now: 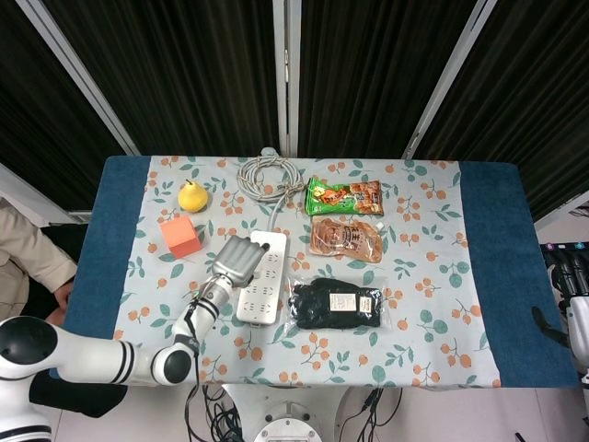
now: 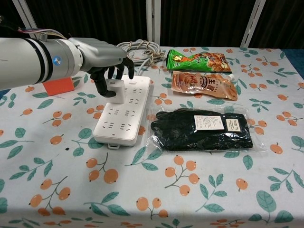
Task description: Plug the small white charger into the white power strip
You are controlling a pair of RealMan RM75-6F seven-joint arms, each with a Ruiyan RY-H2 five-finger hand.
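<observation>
1. The robot's left hand (image 2: 107, 64) is over the far left part of the long white plastic power strip (image 2: 124, 111).
2. Its dark fingers (image 2: 100, 84) are curled down around the small white charger block (image 2: 118, 90), but the hand is opening to let go of the charger.
3. The charger stands upright on the top of the strip, touching it. I cannot tell if its pins are all the way in.
4. The strip lies on the table (image 2: 57, 190), which has a cloth with orange fruit and green leaves.
5. A grey cable coil (image 2: 140, 47) lies at the far end of the strip.
6. Just right of the strip lies a black item in a clear bag (image 2: 202, 129).
7. Farther back sit a brown snack pouch (image 2: 204, 84) and a green snack bag (image 2: 197, 60).
8. An orange block (image 1: 181, 237) and a yellow pear-shaped toy (image 1: 191, 195) sit to the left.
9. The right hand (image 1: 575, 299) is only partly seen at the right edge, off the table; I cannot tell how its fingers are set.
</observation>
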